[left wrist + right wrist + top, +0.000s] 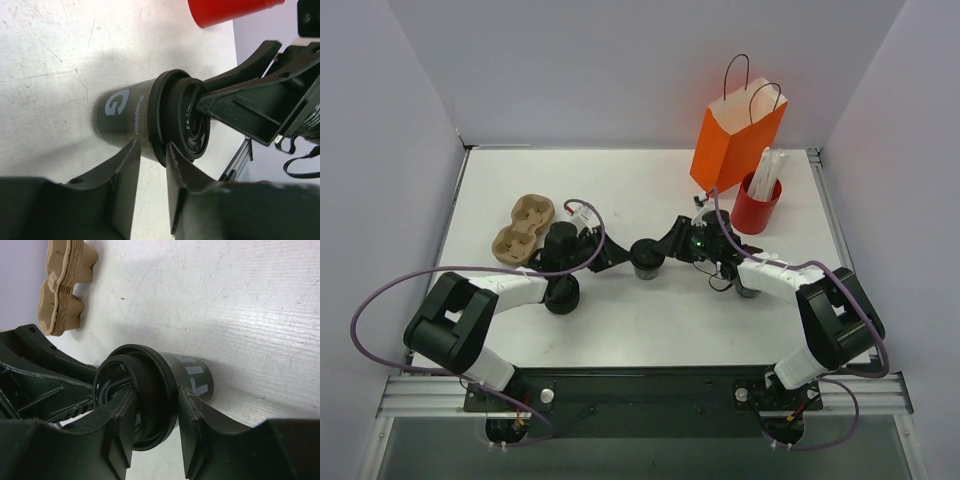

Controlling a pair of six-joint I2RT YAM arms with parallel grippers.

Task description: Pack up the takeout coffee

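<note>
Two claws are on one coffee cup [647, 258], and both are mine. The cup stands upright near the middle of the table [650, 330], with its long axis straight up and down and its black rim on top. My left claw [151, 146] reaches it from the left and my right claw [155, 397] from the right, so it sits squarely between them.

Each claw straddles the rim the same way: one finger is on the lid side, the other beside the outer wall just under the rim. From my right wrist, that claw looks clamped on the rim. From my left wrist, the fingers are opening with a gap around the rim, so I take that claw as not clamped on it.

The orange paper bag [735, 140] stands at the far right of the table, with a red cup [755, 208] of straws just in front of it. From the coffee cup the bag lies farther back and to the right, past my right claw. A stack of cardboard trays [523, 228] lies at the left, beside my left arm.

My right arm is nearer the bag, so I judge that it should carry and the left should let go first. The cup would have to rise above the bag's mouth, stay upright and keep clear of the straws.
</note>
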